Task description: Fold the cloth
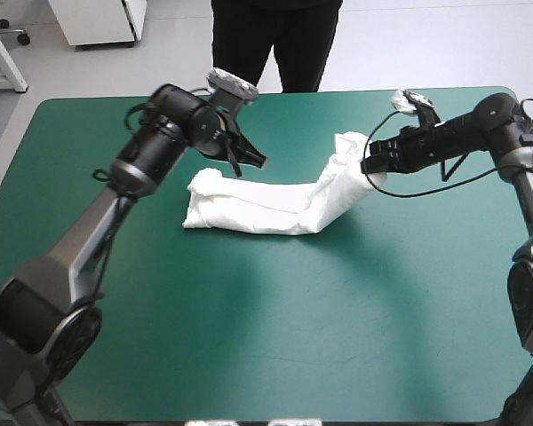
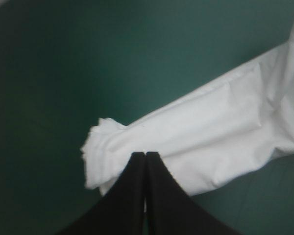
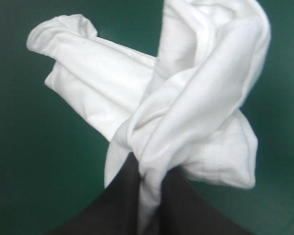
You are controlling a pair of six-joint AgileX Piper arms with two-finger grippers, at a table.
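The white T-shirt point(image 1: 258, 206) lies as a long folded bundle across the middle of the teal-green table. Its right end is lifted off the cover, and my right gripper point(image 1: 366, 165) is shut on that end. In the right wrist view a twisted strand of the T-shirt point(image 3: 196, 112) runs down between the black fingers of my right gripper point(image 3: 146, 171). My left gripper point(image 1: 259, 161) hovers just behind the bundle's left half, shut with nothing in it. In the left wrist view its tips point(image 2: 145, 155) meet in one arch over the T-shirt point(image 2: 210, 137), near the bundle's layered left end.
The table's far edge point(image 1: 275, 96) runs a short way behind both grippers. A broad stretch of teal-green cover point(image 1: 293, 337) lies between the bundle and the near edge.
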